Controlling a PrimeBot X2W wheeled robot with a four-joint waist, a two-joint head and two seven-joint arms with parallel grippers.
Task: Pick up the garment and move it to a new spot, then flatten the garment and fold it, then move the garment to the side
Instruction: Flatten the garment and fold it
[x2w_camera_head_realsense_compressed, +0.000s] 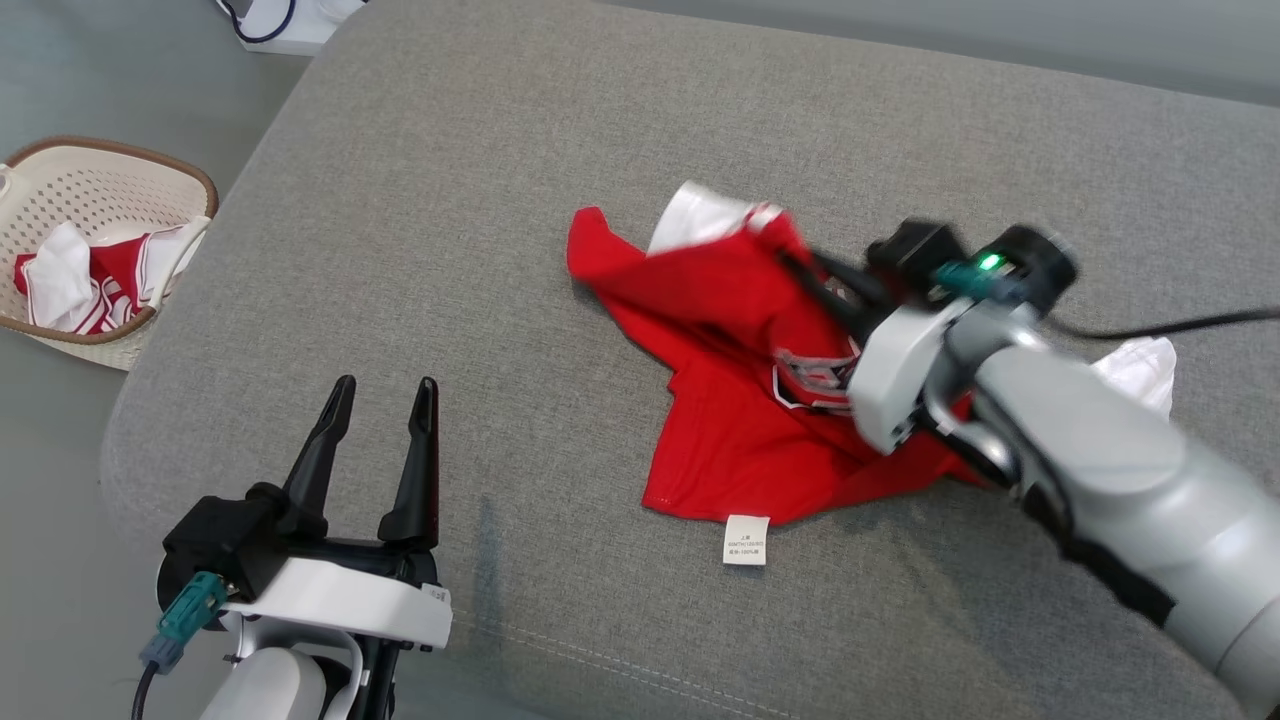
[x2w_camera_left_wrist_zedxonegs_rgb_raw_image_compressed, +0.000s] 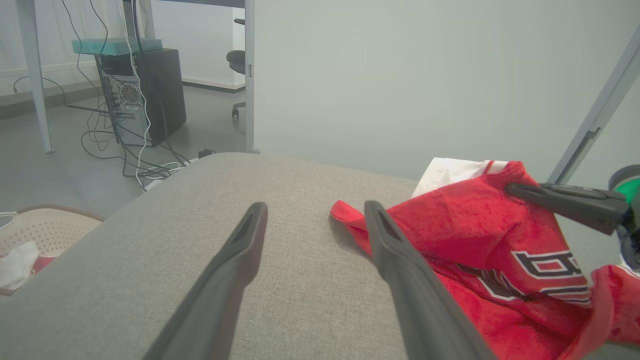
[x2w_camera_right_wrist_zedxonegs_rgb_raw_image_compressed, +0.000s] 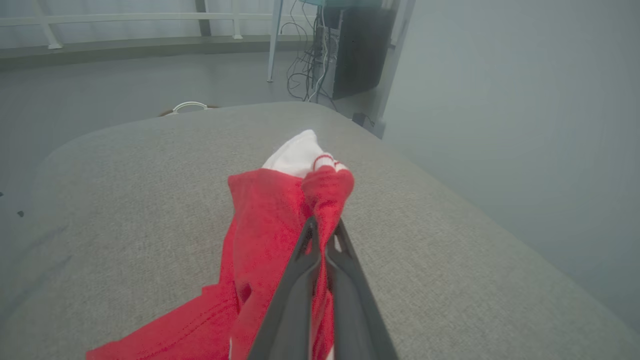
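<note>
The right claw (x2w_camera_right_wrist_zedxonegs_rgb_raw_image_compressed: 325, 226) is pinched together on a bunched fold of the red shirt (x2w_camera_head_realsense_compressed: 740, 440), its two dark fingers (x2w_camera_right_wrist_zedxonegs_rgb_raw_image_compressed: 295, 295) pressed side by side with the cloth caught between them near the tips. The gripped fold stands raised off the grey cushion (x2w_camera_head_realsense_compressed: 450, 200), with a white sleeve (x2w_camera_head_realsense_compressed: 700, 215) showing just beyond it. The rest of the shirt lies crumpled on the middle of the cushion, spreading down from the fold toward the near edge. Dark and white lettering shows partly on its front, and a small white label (x2w_camera_head_realsense_compressed: 746, 540) sticks out from its lower hem onto the cushion. Another white piece of the shirt shows behind the right forearm. The left claw (x2w_camera_head_realsense_compressed: 385, 385) hangs over the cushion's near left corner, well apart from the shirt, its fingers spread and holding nothing. On the floor to the left of the cushion stands a cream basket (x2w_camera_head_realsense_compressed: 110, 148) holding more red and white clothes (x2w_camera_head_realsense_compressed: 90, 280).
</note>
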